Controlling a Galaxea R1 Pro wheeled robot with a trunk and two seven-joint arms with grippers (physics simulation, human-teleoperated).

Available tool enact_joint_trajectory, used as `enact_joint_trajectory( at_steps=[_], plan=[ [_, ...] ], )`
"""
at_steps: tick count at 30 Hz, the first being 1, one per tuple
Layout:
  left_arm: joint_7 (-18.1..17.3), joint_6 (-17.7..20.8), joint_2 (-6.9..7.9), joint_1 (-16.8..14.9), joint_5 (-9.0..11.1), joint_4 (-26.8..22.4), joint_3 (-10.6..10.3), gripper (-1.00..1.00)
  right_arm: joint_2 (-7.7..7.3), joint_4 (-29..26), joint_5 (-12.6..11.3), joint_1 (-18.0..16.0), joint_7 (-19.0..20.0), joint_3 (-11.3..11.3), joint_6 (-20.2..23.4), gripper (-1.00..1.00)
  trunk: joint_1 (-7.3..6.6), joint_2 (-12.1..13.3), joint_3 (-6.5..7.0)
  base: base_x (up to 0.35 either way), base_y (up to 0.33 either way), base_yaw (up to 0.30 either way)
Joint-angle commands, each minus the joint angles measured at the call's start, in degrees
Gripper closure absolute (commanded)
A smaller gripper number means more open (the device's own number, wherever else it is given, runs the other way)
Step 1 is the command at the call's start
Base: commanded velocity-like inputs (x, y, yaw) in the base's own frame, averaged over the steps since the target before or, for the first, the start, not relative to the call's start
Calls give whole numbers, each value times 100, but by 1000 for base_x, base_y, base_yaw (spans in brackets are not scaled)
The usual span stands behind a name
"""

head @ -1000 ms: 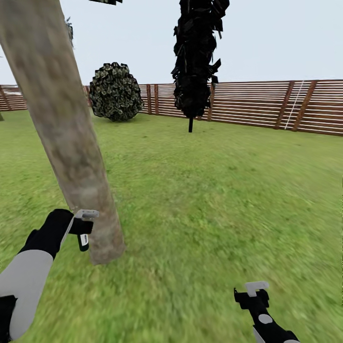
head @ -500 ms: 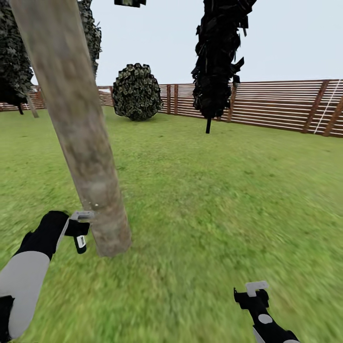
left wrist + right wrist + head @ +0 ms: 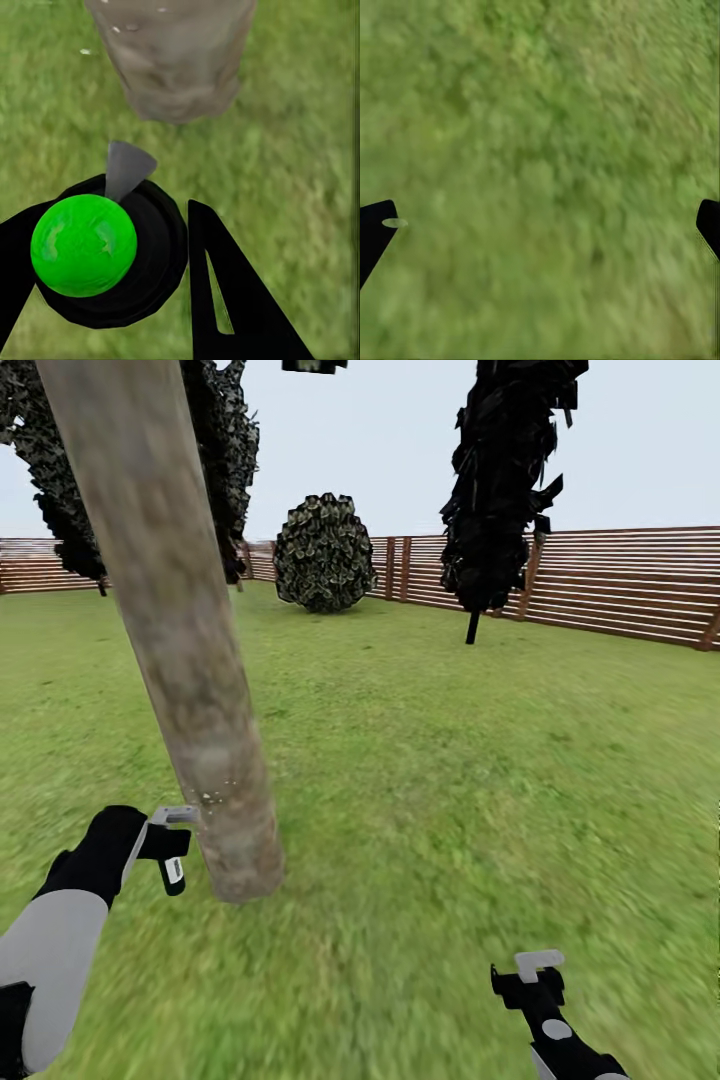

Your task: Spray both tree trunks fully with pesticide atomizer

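Your view has swung left, so the pale mottled tree trunk [image 3: 190,690] now sits nearer centre-left; your left gripper [image 3: 120,262] clamps the green-capped black atomizer [image 3: 84,245] (right gripper [image 3: 540,225] spread wide, empty).

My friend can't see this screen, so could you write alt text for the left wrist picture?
A dark claw shut on a black atomizer with a bright green round top, its grey nozzle aimed at the base of a pale mottled tree trunk standing close by in green grass.
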Motion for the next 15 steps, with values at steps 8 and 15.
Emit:
enact_joint_trajectory(
  at_steps=[8,15],
  plan=[
    [68,2,1,43,-62,33,26,100,1,10,60,-5,-15,-34,-23,-100,-1,-2,-5,3,-280,10],
    [399,-42,-1,318,-7,98,44,100,1,10,60,-5,-16,-34,-23,-100,-1,-2,-5,121,-275,238]
  ],
)
